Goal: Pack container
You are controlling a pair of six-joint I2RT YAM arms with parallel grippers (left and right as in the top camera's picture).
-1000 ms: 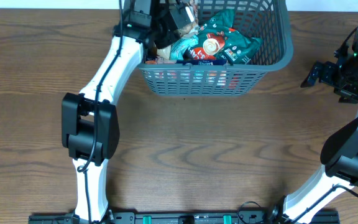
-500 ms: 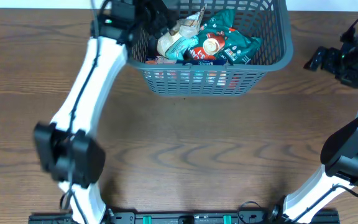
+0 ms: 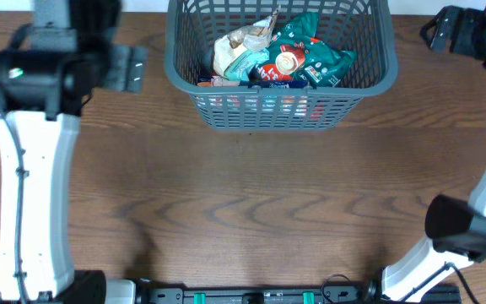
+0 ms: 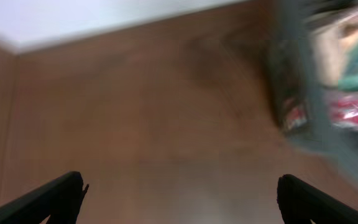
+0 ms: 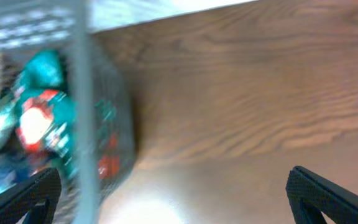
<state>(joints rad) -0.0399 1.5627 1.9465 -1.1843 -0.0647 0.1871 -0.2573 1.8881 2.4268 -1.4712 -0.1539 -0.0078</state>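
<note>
The dark grey slotted container (image 3: pixel 285 108) stands at the back middle of the table. It holds several snack packets: a teal one (image 3: pixel 315 52), a beige one (image 3: pixel 236 46) and a red one (image 3: pixel 270 74). My left gripper (image 3: pixel 132 67) is outside the container, to its left, open and empty. In the blurred left wrist view its fingers (image 4: pixel 58 194) stand wide apart over bare wood, with the container (image 4: pixel 297 93) at the right. My right gripper (image 3: pixel 434 30) is at the far right back, open and empty. In the right wrist view the container (image 5: pixel 86 93) is at the left.
The brown wooden table (image 3: pixel 260 211) stretches in front of the container. A white wall edge shows at the back in the left wrist view (image 4: pixel 104 18). The arm bases sit at the front edge.
My left gripper has come out of the container and swung to its left. The beige packet now lies in the container. My right gripper has moved toward the back.
</note>
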